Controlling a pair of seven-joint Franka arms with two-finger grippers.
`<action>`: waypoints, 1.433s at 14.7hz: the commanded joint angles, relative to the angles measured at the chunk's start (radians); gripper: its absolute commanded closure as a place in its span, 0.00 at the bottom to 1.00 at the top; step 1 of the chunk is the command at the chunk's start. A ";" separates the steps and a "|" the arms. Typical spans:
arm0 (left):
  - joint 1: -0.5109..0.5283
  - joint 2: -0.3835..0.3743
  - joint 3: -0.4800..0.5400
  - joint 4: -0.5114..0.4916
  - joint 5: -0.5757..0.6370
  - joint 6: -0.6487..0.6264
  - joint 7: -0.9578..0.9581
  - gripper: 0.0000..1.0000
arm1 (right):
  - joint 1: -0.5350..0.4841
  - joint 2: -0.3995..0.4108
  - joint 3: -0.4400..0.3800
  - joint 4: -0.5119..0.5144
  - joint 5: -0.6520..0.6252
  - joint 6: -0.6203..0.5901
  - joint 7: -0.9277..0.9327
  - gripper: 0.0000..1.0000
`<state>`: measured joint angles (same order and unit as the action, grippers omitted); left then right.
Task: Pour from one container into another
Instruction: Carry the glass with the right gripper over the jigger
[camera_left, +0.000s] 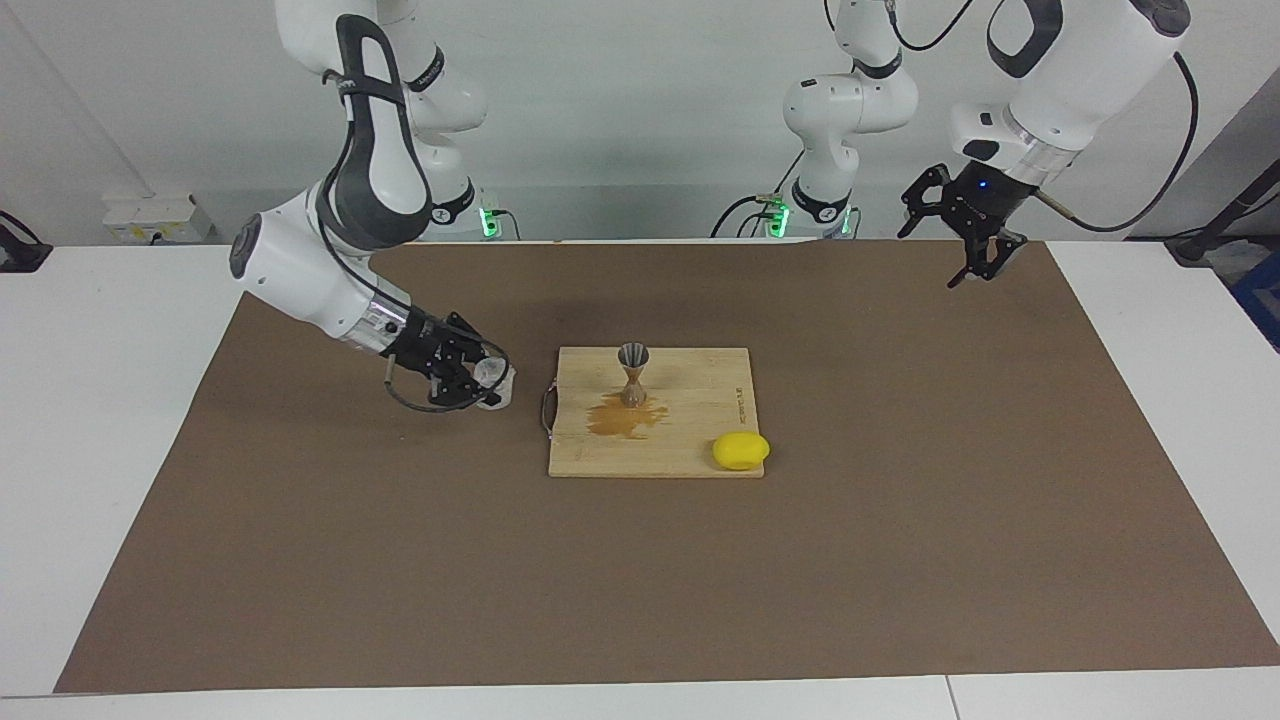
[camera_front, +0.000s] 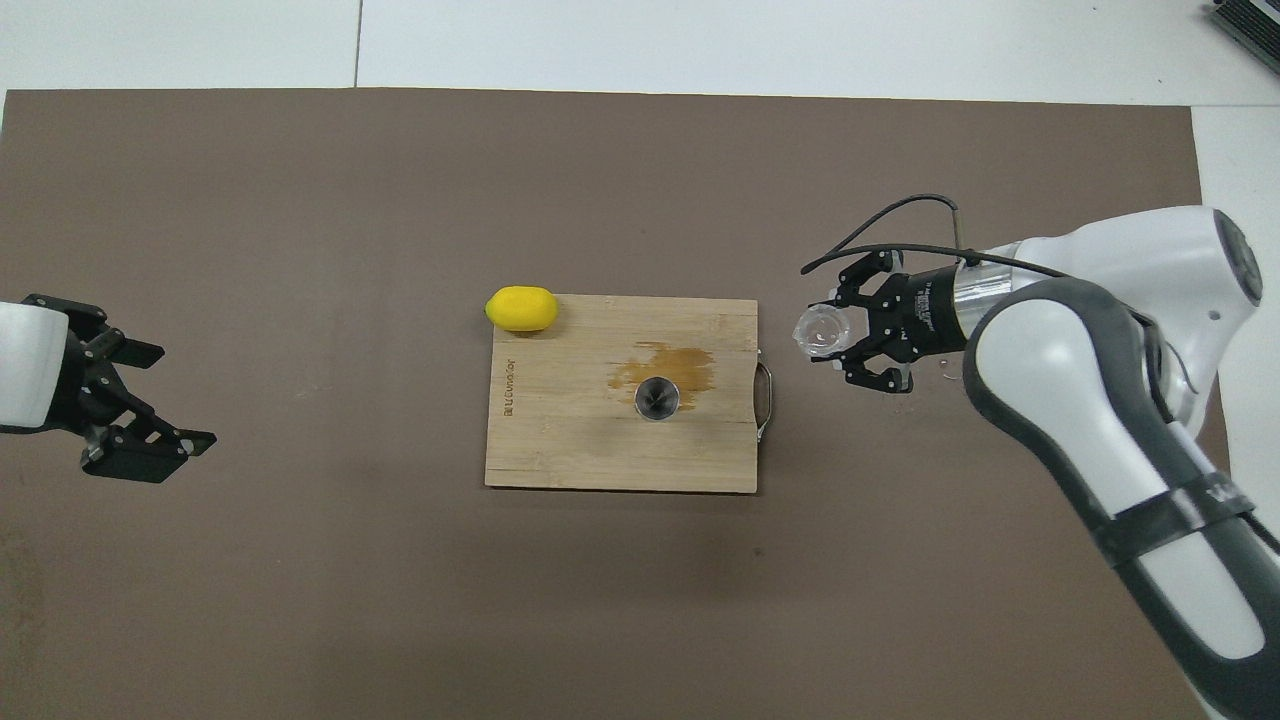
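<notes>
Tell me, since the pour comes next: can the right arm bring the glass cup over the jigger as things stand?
Probably yes: the right gripper holds the glass cup beside the cutting board, with nothing between it and the jigger.

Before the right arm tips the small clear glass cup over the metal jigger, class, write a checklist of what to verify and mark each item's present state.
1. Small clear textured glass cup gripped by the right gripper: ok.
2. Silvery hourglass-shaped metal jigger upright on the bamboo cutting board: ok.
3. Cup over the jigger's mouth: not ok; it hangs over the brown mat beside the board's handle end.
4. Liquid in the cup: cannot tell.
5. Board dry: not ok; a brown spill lies by the jigger's base.
6. Left gripper out of the way: ok; open, raised over the left arm's end of the mat. Yellow lemon sits at the board's corner, apart from the jigger.
</notes>
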<state>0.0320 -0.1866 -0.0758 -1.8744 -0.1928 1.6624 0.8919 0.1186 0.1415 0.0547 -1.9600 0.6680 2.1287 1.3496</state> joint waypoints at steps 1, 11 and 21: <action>0.002 -0.011 0.005 -0.008 0.056 0.042 -0.163 0.00 | 0.061 0.004 -0.003 0.036 -0.080 0.027 0.130 1.00; 0.039 -0.013 0.013 -0.009 0.069 0.037 -0.544 0.00 | 0.274 0.010 -0.001 0.053 -0.395 0.105 0.420 1.00; 0.020 -0.014 0.001 -0.012 0.145 0.043 -0.643 0.00 | 0.364 0.012 -0.001 0.053 -0.617 0.111 0.500 1.00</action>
<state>0.0489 -0.1865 -0.0722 -1.8765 -0.1204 1.6922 0.3095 0.4593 0.1441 0.0555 -1.9180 0.1153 2.2259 1.8047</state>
